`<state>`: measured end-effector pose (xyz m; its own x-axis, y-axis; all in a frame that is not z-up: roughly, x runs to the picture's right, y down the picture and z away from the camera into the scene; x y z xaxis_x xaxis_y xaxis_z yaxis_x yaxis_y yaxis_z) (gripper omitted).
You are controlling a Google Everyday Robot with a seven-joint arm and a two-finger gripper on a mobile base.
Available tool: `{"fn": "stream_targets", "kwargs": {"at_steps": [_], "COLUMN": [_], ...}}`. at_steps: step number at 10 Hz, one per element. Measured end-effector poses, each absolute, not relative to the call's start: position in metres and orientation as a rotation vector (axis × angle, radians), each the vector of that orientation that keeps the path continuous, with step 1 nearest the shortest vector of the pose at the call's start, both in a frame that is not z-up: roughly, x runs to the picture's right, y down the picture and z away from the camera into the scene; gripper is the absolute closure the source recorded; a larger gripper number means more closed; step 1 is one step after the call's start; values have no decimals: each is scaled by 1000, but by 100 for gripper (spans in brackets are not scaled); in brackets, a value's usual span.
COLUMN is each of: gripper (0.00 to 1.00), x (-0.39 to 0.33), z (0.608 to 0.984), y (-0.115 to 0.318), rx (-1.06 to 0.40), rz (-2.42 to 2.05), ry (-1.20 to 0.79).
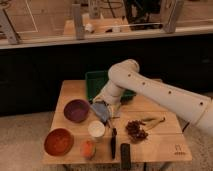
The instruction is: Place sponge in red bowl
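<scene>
- Sponge (pixel 101 111): we log a grey-blue piece at the pincer's tip, over the middle of the worktop, between the purple bowl and the green tray; we read it as the sponge, though its outline is soft.
- Pincer (pixel 106 109): at the end of the white arm (pixel 150 90), pointing down at the worktop's centre, right at the sponge. We cannot tell whether it is apart or together.
- Red bowl (pixel 58 141): at the front left corner of the worktop, well apart from the sponge.
- Purple bowl (pixel 76 110): left of the pincer, behind the red bowl.
- White cup (pixel 96 129): just in front of the sponge.
- Orange item (pixel 88 148): at the front edge, beside the red bowl.
- Green tray (pixel 96 82): at the back, partly hidden by the arm.
- Dark slim items (pixel 114 142): near the front edge, right of the cup.
- Dark red cluster (pixel 134 130): on the right half.
- Worktop (pixel 165 145): pale wood, small and square.
- Room: we note a dark low wall (pixel 30 70) behind the worktop and a speckled floor (pixel 20 140).
</scene>
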<state>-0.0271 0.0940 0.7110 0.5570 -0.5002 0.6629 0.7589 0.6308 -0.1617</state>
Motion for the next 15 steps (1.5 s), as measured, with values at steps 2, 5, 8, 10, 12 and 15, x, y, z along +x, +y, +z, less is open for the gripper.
{"fn": "stream_targets", "kwargs": {"at_steps": [2, 5, 8, 10, 12, 15], "gripper": [100, 100, 100, 100, 99, 74], "x": [-76, -134, -154, -163, -170, -190], "z": [693, 688, 693, 692, 681, 670], "y": [101, 123, 163, 186, 204, 212], "rx": [-453, -466, -481, -484, -477, -469], "rz": [-886, -1061, -1183, -1235, -1285, -1329], "ry": [-637, -666, -697, -717, -737, -759]}}
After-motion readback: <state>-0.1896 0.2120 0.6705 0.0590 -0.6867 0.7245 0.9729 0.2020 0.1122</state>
